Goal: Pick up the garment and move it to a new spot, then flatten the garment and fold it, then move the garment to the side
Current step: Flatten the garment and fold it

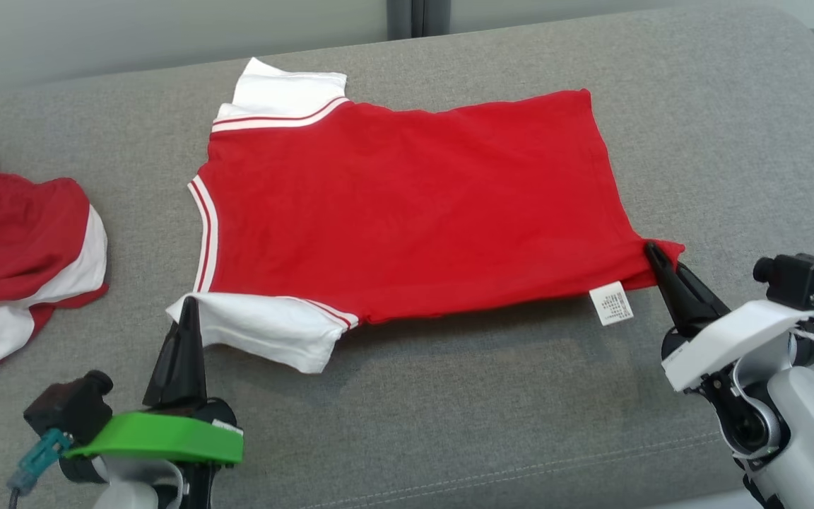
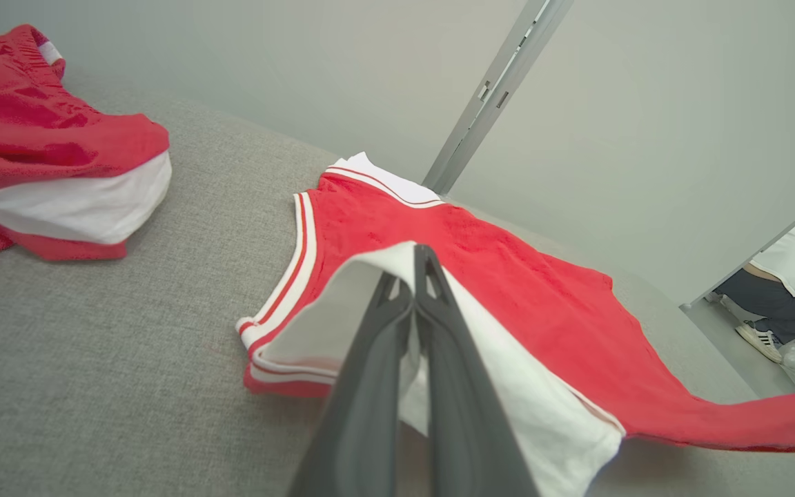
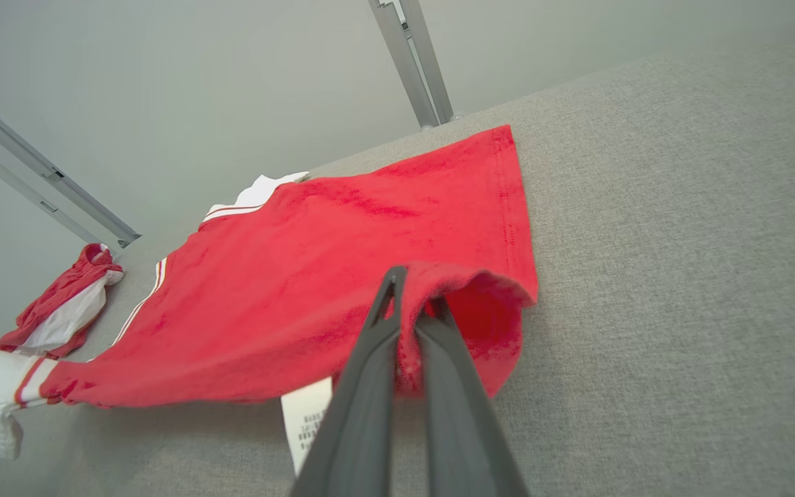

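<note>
Head view: shirt [image 1: 407, 205] lies spread mid-frame on the couch [image 1: 449, 410], long axis running left to right, collar at left, hem at right. Left fingers [image 1: 181, 353] are clamped on the near white sleeve [image 1: 266, 332] at lower left, and right fingers [image 1: 675, 283] are clamped on the hem corner [image 1: 665, 249] at lower right. So both hold the near edge, and the rest lies toward the top of the frame. I'd guess the fold goes that way. Can't tell if both layers are pinched, since cloth drapes over the tips.
</note>
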Tool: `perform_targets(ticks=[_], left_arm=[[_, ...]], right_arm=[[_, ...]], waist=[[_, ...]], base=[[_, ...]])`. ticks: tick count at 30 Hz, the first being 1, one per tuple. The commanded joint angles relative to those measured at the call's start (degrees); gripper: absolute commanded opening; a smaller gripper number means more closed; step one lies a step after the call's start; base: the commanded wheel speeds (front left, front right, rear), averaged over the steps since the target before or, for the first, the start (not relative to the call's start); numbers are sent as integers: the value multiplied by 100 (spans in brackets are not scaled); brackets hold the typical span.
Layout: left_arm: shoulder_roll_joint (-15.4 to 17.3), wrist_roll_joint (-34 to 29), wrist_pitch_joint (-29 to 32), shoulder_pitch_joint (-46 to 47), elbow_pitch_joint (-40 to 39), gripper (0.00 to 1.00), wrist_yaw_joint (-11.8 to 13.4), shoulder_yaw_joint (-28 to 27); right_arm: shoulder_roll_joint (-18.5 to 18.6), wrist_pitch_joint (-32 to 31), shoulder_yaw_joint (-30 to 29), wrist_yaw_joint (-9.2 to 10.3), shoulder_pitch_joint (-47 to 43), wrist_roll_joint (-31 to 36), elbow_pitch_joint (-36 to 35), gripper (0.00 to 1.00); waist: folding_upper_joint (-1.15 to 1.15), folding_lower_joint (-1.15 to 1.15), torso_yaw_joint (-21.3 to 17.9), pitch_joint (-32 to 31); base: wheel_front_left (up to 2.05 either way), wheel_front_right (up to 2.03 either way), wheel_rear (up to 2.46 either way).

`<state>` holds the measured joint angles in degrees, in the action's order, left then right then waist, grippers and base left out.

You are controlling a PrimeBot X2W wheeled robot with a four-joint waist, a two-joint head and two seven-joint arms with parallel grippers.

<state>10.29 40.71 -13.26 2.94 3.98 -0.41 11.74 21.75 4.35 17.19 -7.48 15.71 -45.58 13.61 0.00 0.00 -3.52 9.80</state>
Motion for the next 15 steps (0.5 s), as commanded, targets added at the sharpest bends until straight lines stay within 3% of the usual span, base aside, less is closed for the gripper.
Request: perform_targets(ticks=[1,15], left_arm=[[88,-36,29,182,47,0,-11,-12],[253,-46,244,1884,1585,0,-283,8]], right_arm=[[-36,-29,15,-2,147,42,71,0],[-423,-59,505,-1,1776,27,1542,0]], waist=[[0,0,-67,78],[0,0,-252,449]], base=[[0,0,0],[0,0,0]])
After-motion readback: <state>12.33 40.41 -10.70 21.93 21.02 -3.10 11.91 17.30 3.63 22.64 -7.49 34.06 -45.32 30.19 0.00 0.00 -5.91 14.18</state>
